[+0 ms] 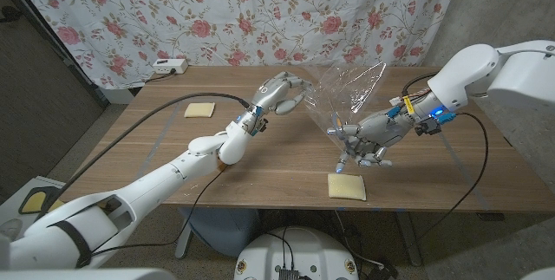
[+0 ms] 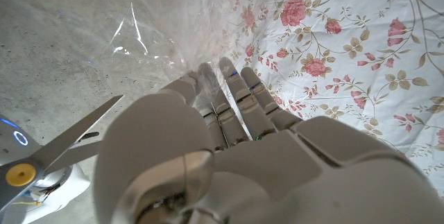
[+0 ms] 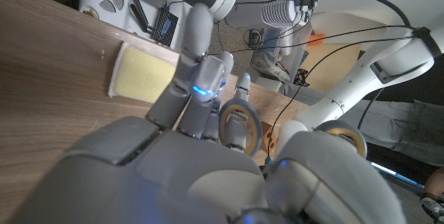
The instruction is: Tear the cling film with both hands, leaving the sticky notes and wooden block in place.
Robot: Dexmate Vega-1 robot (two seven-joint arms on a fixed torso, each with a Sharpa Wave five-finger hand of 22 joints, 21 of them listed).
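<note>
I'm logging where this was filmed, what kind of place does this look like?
Probably a makeshift lab or test room: a wooden table, a floral curtain hung as backdrop, and a power strip at the table's far edge.

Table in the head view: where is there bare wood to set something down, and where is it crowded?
Free: the table left of the left arm, in front of the far sticky notes; also the near-left wood below that arm. Crowded: the middle, where the left hand and right hand hold the cling film, with the near sticky notes just beneath the right hand.
</note>
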